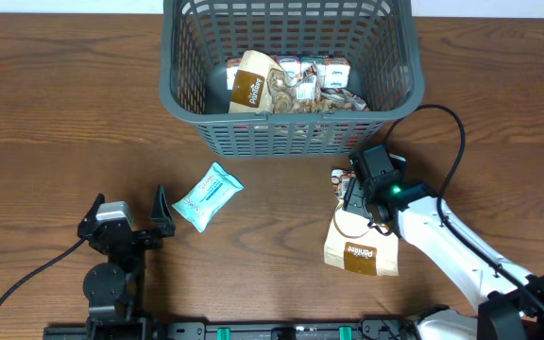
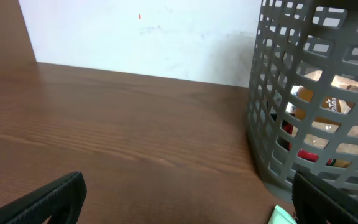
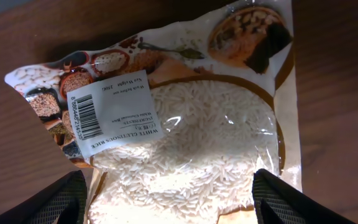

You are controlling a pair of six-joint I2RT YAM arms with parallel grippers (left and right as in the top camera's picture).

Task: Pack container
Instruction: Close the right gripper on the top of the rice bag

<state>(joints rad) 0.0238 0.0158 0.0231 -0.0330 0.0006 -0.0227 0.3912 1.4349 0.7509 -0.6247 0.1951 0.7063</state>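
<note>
You had the large dark grey plastic basket with slotted lattice walls [image 1: 291,120] [image 2: 303,112] standing upright at the far edge of the brown wooden table [image 1: 64,113], about midway along it. It already held a brown snack bag [image 1: 250,85] leaning against its left side and a row of small white packs [image 1: 319,71] along the back, with more packets heaped under them.

Your left gripper [image 1: 128,212] [image 2: 188,199] sat toward the near edge, left of centre. Its fingers were spread as wide as they go and held nothing. A light-blue soft plastic packet [image 1: 206,195] lay flat just beside its right finger, between the gripper and the basket. In the left wrist view only a pale green corner of it [image 2: 281,216] showed.

Your right gripper [image 1: 362,210] [image 3: 173,202] pointed down over a clear-and-brown plastic bag of white rice [image 1: 362,250] [image 3: 197,143]. That bag lay flat on the table, right of centre, between the basket's front wall and the near edge. Its white barcode label [image 3: 114,118] faced up. The right fingers [image 3: 55,199] stood apart over the two sides of the bag and were not closed on it. I could not tell whether their tips touched the plastic.
</note>
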